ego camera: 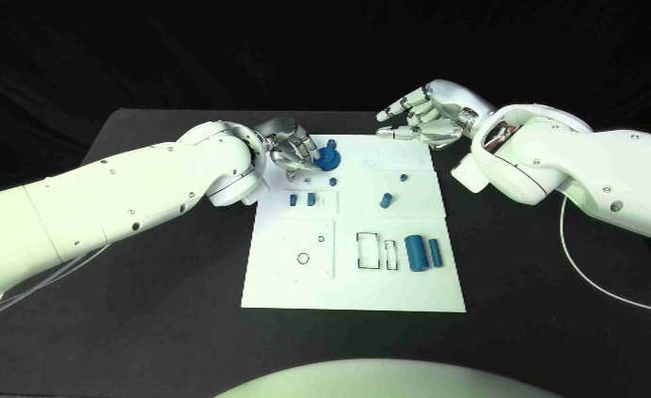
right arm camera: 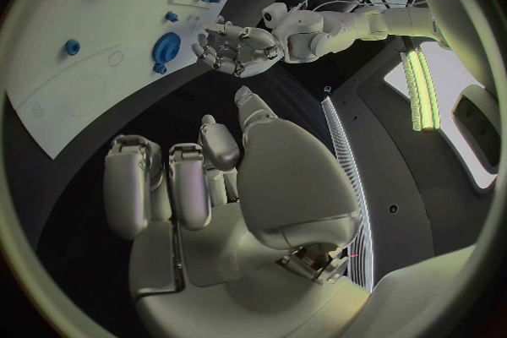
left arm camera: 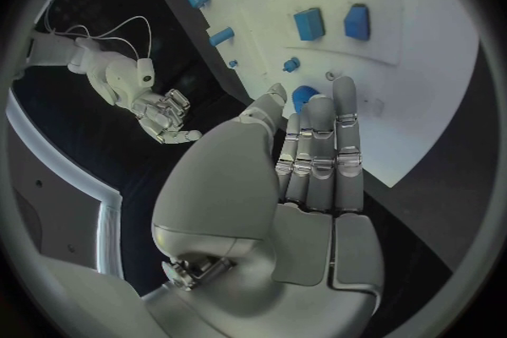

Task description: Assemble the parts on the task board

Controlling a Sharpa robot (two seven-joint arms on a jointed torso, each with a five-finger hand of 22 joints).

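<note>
Left robot hand (ego camera: 288,155) fingers apart beside blue round part (ego camera: 330,157) near board (ego camera: 356,285) far-left corner, right robot hand (ego camera: 427,116) empty, loosely curled past far edge; part likely light, rigid, slick, best pinched at rim.

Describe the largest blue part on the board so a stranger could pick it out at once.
On the white rectangular task board in the middle of the black table, look at the far edge, right by the left hand. There sits the round blue disc-shaped part, far wider than the small blue pegs and cylinders nearer the robot.
</note>
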